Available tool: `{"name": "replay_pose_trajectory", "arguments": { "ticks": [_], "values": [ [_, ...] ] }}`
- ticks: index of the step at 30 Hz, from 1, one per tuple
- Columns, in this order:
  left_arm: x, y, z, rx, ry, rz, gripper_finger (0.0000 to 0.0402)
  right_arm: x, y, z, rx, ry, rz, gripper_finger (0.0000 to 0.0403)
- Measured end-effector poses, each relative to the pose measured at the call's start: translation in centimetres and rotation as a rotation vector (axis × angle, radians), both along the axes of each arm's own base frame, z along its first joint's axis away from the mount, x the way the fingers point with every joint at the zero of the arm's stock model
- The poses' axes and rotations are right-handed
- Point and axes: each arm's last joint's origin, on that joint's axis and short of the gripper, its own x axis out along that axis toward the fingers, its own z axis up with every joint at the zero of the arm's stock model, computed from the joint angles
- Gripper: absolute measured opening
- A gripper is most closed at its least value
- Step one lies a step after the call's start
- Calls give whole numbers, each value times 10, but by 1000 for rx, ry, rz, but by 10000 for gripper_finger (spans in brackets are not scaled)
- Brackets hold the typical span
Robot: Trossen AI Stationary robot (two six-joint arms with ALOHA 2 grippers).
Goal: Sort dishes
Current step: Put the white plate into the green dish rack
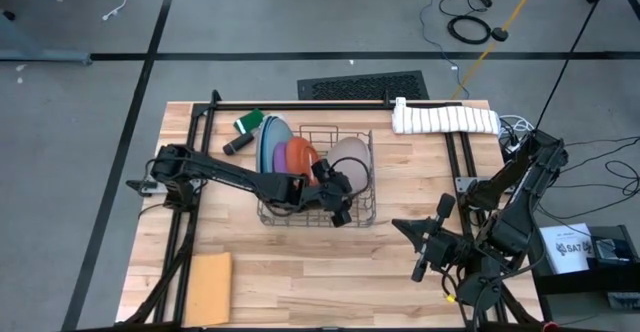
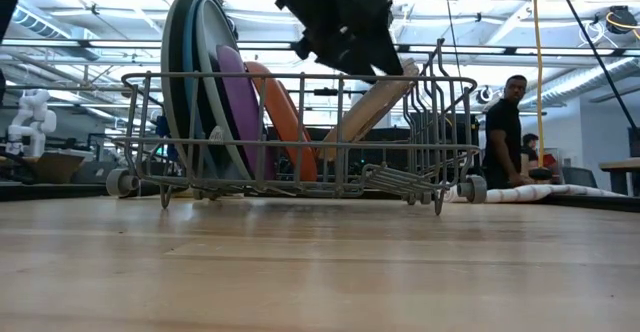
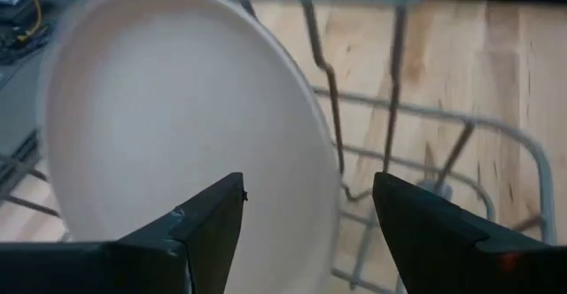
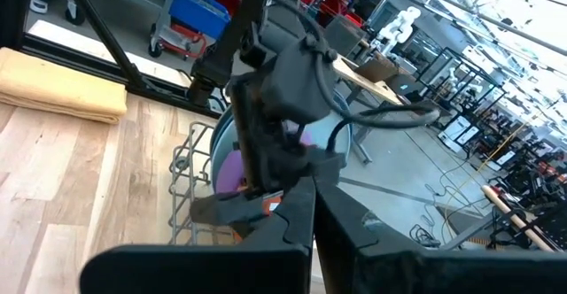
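Six plates, all in the rack (image 1: pixel 368 215): three large (image 2: pixel 190 82) at its far-left end, then purple (image 2: pixel 240 102), orange (image 2: pixel 285 112), grey (image 1: pixel 350 162) leaning mid-rack. Left gripper (image 1: pixel 335 187) over the rack, fingers spread astride the grey rim. Probably light, stiff, slick; best pinched at the rim. Only the wrist view shows that straddle. Right gripper (image 1: pixel 418 252) off the rack's near-right corner, fingers pressed together.

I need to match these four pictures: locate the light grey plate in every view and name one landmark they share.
High view: light grey plate in the wire rack, right of the orange plate.
Low view: leaning behind the rack's bars, right of centre.
Left wrist view: large pale disc filling the frame's left, past the open left claw.
Right wrist view: not visible; the left arm blocks it.
Shared landmark: the wire rack.
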Motion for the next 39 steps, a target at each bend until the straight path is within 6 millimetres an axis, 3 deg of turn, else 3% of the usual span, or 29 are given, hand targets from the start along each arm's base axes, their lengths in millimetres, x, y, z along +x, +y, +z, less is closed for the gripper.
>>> {"name": "replay_pose_trajectory", "arguments": {
  "ticks": [4, 8, 19, 26, 35, 39],
  "values": [
    [2, 0, -4, 4, 0, 7, 244, 0, 0, 0, 0, 0, 0, 0],
    [5, 4, -10, 21, 8, 40, 206, 0, 0, 0, -1, 1, 0, 0],
    [6, 12, -13, 5, 9, 75, 14, 0, 0, 0, -1, 0, 0, 0],
    [2, 14, 9, -156, -111, 103, 4, 0, 0, 0, -1, 0, 0, 0],
    [-14, 4, 81, -277, -482, 20, 2, 0, 0, 0, -2, 1, 0, 0],
    [-19, 3, 86, -368, -617, -46, 1, 0, 0, 0, 0, 0, 1, 0]
  ]
}}
